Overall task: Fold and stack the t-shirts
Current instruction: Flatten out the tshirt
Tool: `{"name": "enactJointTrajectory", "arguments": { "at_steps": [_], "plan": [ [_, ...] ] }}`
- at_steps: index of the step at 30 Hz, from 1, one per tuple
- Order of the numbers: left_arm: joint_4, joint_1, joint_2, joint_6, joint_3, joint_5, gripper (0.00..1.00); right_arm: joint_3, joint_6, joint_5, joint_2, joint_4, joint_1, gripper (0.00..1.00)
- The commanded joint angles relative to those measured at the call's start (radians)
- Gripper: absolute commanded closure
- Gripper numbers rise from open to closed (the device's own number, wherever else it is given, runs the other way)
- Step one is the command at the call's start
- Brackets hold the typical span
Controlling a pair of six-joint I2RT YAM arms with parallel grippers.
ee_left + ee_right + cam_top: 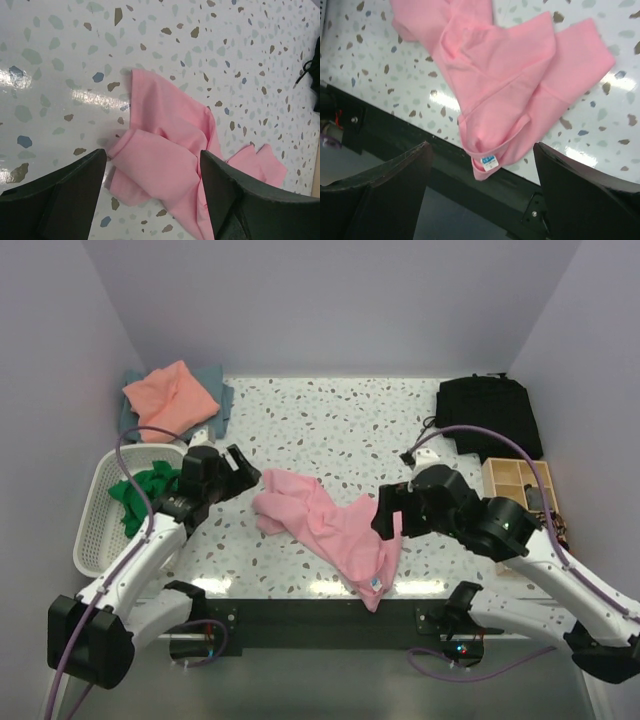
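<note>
A light pink t-shirt (330, 525) lies crumpled on the speckled table, its collar with a small label (489, 161) hanging over the near edge. My left gripper (243, 472) is open and empty above the shirt's far-left end (160, 150). My right gripper (388, 515) is open and empty above the shirt's right side (505, 65). A salmon-orange shirt (170, 395) lies folded on a grey-blue one (222, 390) at the back left. A bright green shirt (143, 490) sits in the white basket (95, 530).
A black bag (490, 412) lies at the back right. A wooden tray (520, 485) stands at the right edge. A black bar (320, 615) runs along the table's near edge.
</note>
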Motion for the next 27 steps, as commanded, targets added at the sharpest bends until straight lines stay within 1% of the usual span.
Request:
{"name": "enactJointTrajectory", "arguments": {
  "at_steps": [1, 2, 4, 5, 7, 10, 13, 19, 20, 23, 27],
  "plan": [
    [0.058, 0.000, 0.063, 0.034, -0.015, 0.058, 0.20, 0.073, -0.088, 0.105, 0.162, 0.056, 0.001, 0.13],
    [0.066, 0.000, 0.072, 0.040, -0.015, 0.057, 0.20, 0.072, -0.096, 0.076, 0.194, 0.076, 0.001, 0.14],
    [0.084, -0.001, 0.105, 0.066, -0.016, 0.096, 0.21, 0.049, -0.095, 0.011, 0.277, 0.125, 0.003, 0.17],
    [0.087, 0.000, 0.114, 0.075, -0.015, 0.103, 0.21, 0.035, -0.089, -0.038, 0.291, 0.147, 0.004, 0.18],
    [0.108, -0.001, 0.146, 0.098, -0.015, 0.113, 0.20, -0.012, -0.069, -0.055, 0.322, 0.200, 0.027, 0.20],
    [0.125, 0.000, 0.206, 0.122, 0.008, 0.129, 0.20, -0.051, -0.054, -0.040, 0.354, 0.216, 0.052, 0.20],
    [0.171, -0.001, 0.273, 0.120, 0.024, 0.144, 0.20, -0.075, -0.034, -0.015, 0.406, 0.211, 0.058, 0.21],
    [0.222, -0.001, 0.419, 0.129, 0.080, 0.152, 0.21, -0.086, 0.012, 0.097, 0.492, 0.210, 0.064, 0.25],
    [0.228, 0.000, 0.447, 0.132, 0.082, 0.150, 0.21, -0.086, 0.026, 0.117, 0.520, 0.211, 0.064, 0.28],
    [0.247, 0.000, 0.496, 0.142, 0.102, 0.156, 0.21, -0.077, 0.084, 0.189, 0.561, 0.198, 0.063, 0.32],
    [0.260, 0.000, 0.528, 0.146, 0.120, 0.169, 0.21, -0.092, 0.156, 0.269, 0.592, 0.219, 0.063, 0.33]
  ]
}}
